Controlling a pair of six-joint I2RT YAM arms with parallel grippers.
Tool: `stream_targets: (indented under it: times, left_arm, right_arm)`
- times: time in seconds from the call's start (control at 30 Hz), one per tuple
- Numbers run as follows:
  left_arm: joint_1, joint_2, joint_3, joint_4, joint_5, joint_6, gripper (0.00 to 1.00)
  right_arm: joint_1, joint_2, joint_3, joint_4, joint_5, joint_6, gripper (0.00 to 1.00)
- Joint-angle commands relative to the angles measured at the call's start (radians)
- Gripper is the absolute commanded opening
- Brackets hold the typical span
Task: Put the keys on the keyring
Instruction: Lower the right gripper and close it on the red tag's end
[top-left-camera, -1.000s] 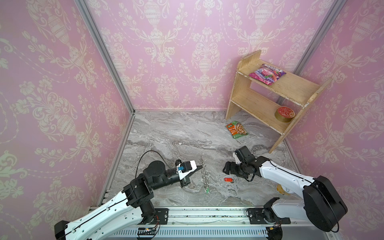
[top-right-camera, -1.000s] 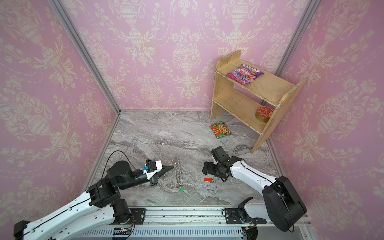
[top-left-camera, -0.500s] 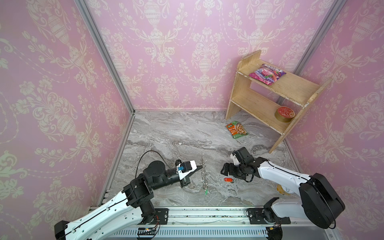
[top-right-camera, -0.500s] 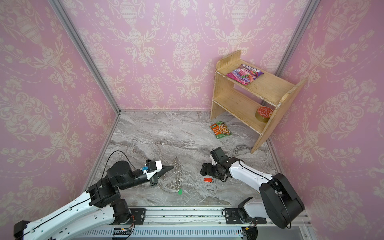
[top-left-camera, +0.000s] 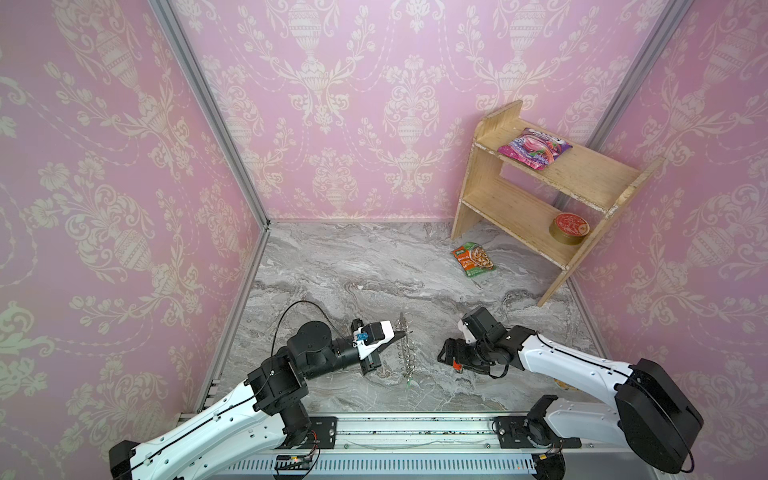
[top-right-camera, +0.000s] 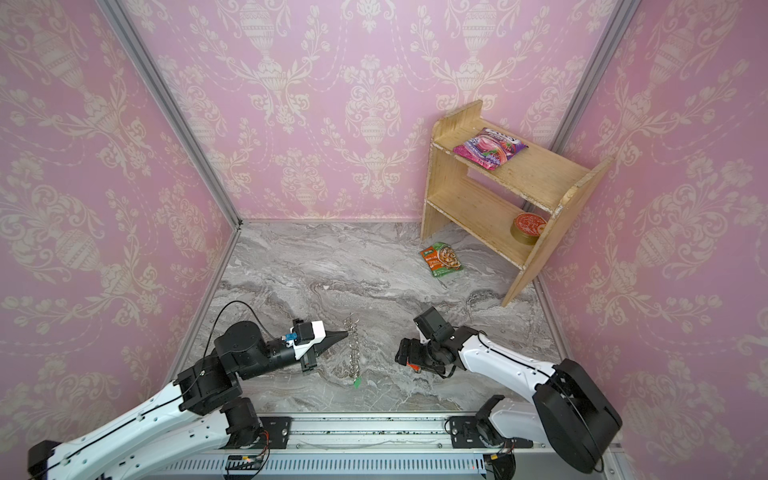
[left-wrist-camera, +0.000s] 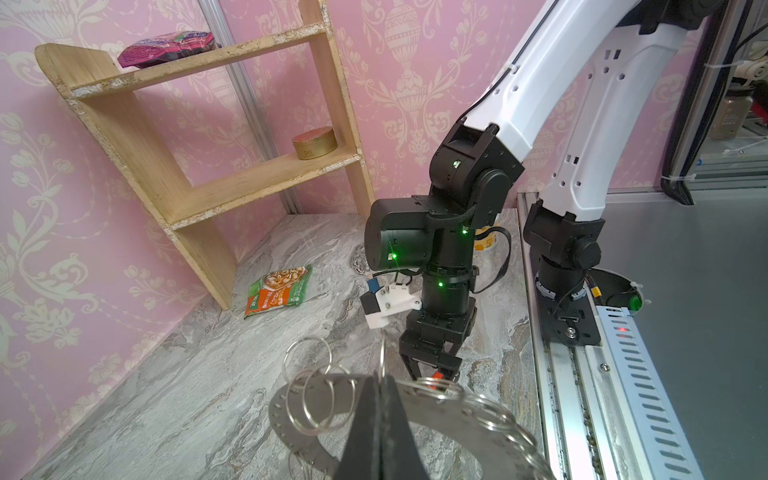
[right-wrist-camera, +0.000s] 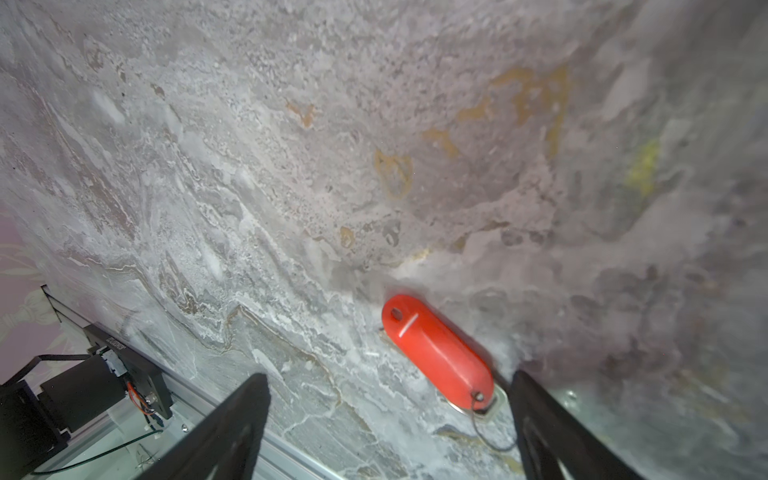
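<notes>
With the right gripper's (right-wrist-camera: 386, 378) jaws spread wide and the red-tagged key (right-wrist-camera: 438, 353) lying close by one jaw, not midway, closing could shove it across the marble tabletop (right-wrist-camera: 374, 124), while the left gripper's (left-wrist-camera: 380, 380) jaws pinch the keyring's (left-wrist-camera: 284, 417) rim upright.

Grey marble tabletop (top-left-camera: 353, 266), red-tagged key (right-wrist-camera: 438, 357) lying flat, orange-green food packet (top-left-camera: 473, 259), wooden shelf (top-left-camera: 507, 208) standing
</notes>
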Motion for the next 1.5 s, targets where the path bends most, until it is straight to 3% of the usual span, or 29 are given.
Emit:
stream_targets:
  times: [0.0,0.13,0.3,0.47,0.63,1.03,1.27,1.47]
  left_arm:
    - [0.008,-0.007,0.028,0.016,0.012,-0.020,0.00]
    - [0.008,-0.010,0.029,0.015,0.015,-0.020,0.00]
    - [0.008,-0.020,0.031,0.001,0.014,-0.016,0.00]
    - [0.007,-0.020,0.021,0.009,0.019,-0.016,0.00]
    - [0.007,-0.016,0.026,0.011,0.016,-0.015,0.00]
    - [0.008,0.019,0.033,0.019,0.024,-0.004,0.00]
    - [0.008,-0.002,0.041,-0.004,0.034,0.001,0.00]
    - [0.008,-0.041,0.028,-0.016,0.023,0.002,0.00]
  right_arm:
    - [0.045,0.004,-0.021,0.031,-0.009,0.094,0.92]
    - [0.077,-0.001,0.026,-0.041,0.050,0.053,0.91]
    - [0.090,-0.186,0.008,-0.202,0.268,-0.041,0.79]
    - [0.122,-0.397,-0.183,-0.079,0.325,-0.123,0.70]
    - [0.171,-0.495,-0.220,-0.064,0.358,-0.223,0.67]
    - [0.476,-0.327,-0.255,0.046,0.668,-0.085,0.53]
    - [0.502,-0.241,-0.309,0.176,0.720,-0.094,0.42]
    - [0.505,-0.271,-0.335,0.197,0.707,-0.106,0.33]
